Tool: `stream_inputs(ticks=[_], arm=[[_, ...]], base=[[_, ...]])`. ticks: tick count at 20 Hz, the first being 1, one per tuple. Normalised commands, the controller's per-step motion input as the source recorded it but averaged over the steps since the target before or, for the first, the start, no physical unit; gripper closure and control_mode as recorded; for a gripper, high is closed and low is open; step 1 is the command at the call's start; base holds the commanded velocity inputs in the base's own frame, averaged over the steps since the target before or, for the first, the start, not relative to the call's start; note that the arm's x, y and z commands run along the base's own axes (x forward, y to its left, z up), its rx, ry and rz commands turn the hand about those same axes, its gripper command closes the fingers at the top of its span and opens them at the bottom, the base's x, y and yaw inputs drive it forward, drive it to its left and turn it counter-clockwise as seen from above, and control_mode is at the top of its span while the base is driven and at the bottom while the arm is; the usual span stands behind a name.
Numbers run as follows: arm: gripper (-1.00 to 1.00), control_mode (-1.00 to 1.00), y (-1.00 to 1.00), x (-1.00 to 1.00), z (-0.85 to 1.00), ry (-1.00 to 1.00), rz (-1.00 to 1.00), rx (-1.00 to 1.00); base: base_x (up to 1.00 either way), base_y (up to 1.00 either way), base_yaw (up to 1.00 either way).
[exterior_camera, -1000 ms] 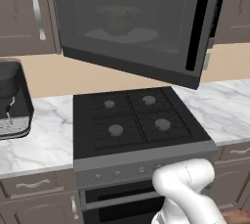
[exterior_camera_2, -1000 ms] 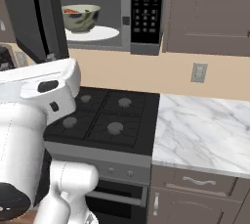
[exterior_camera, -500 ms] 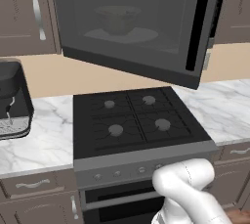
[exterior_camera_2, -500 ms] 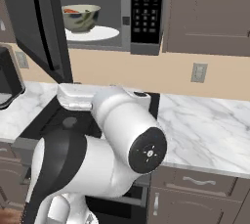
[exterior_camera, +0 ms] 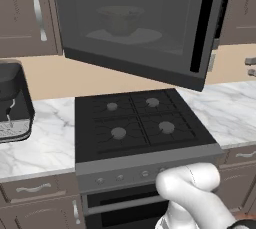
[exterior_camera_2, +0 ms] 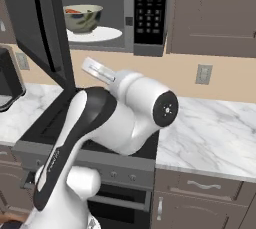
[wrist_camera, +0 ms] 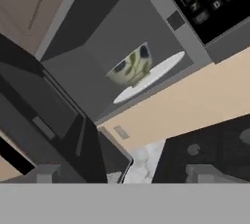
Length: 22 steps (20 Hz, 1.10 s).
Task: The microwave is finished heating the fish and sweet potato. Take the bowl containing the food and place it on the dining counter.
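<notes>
The microwave (exterior_camera_2: 150, 8) hangs above the stove with its door (exterior_camera_2: 45, 28) swung wide open to the left. Inside, the pale patterned bowl (exterior_camera_2: 82, 17) stands on the white turntable (exterior_camera_2: 102, 35). A red-orange bit of sweet potato (exterior_camera_2: 74, 10) shows over its rim; the fish is hidden in the bowl. From the left side, the bowl (exterior_camera: 120, 18) is dim behind the tinted door glass. My gripper (wrist_camera: 126, 175) is open and empty, below and well short of the bowl (wrist_camera: 131, 66). The dining counter is out of view.
A black stove (exterior_camera: 145, 123) lies under the microwave, set in a marble worktop (exterior_camera_2: 215, 133). A dark coffee machine (exterior_camera: 12, 100) stands at the left. The open door (exterior_camera: 145, 28) juts out over the stove. A wall outlet (exterior_camera_2: 202, 74) is at the right.
My arm has swung and unfolded in front of the stove, raising the hand toward the microwave opening. The gripper stays open. Bowl, door and base have not moved.
</notes>
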Motion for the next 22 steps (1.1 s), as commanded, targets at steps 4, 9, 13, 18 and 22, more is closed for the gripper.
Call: stream_inputs(ticks=[4,9,13,18,22], arm=[[-1.00,-1.00,0.16,0.67,0.00,0.18,0.04,0.12],[-1.00,-1.00,0.24,0.70,0.00,0.18,0.06,0.12],[-1.00,-1.00,0.26,0.68,0.00,0.19,0.05,0.12],[-1.00,-1.00,0.38,0.38,0.00,0.20,0.07,0.11],[-1.00,-1.00,0.58,0.11,0.00,0.18,0.07,0.09]], base=[[0.00,0.00,0.00],[0.00,0.00,0.00],[0.00,0.00,0.00],[0.00,0.00,0.00],[0.00,0.00,0.00]])
